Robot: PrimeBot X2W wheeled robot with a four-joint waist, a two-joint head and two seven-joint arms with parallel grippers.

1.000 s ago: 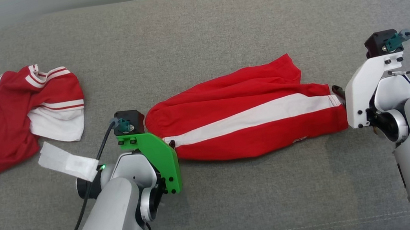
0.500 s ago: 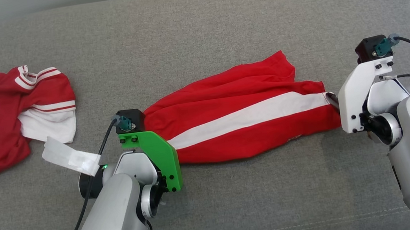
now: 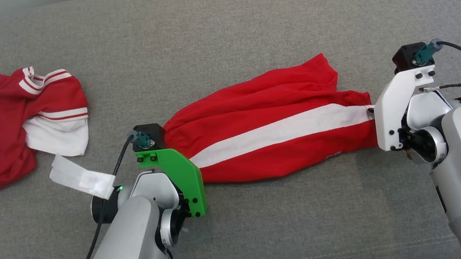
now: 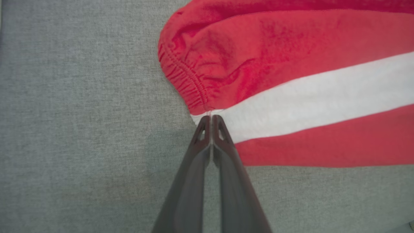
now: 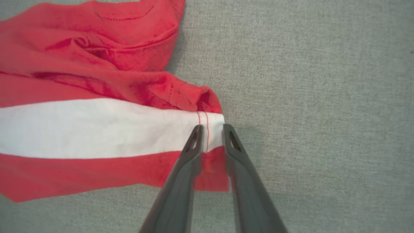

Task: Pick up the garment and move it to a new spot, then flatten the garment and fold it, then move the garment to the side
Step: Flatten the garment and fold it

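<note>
Looking down on a grey fabric-covered surface (image 3: pixel 217 28). Red shorts (image 3: pixel 271 137) w/ a white side stripe lie at ctr, laid out left-to-right between the two arms, upper edge rumpled. L gripper (image 4: pixel 211 118), on the arm w/ a green bracket (image 3: pixel 181 178), meets the elastic waistband end: jaws pressed together, pinching the cloth's very edge where the white stripe starts. R gripper (image 5: pixel 211 127), below a white bracket (image 3: pixel 391 115), straddles the leg hem: jaws narrowly apart w/ hem cloth filling the gap; can't tell if clamped. Far left, well apart from the shorts, a crumpled red-and-white shirt (image 3: pixel 12 131). A white paper tag (image 3: pixel 81 180) hangs off the L arm's cable.
</note>
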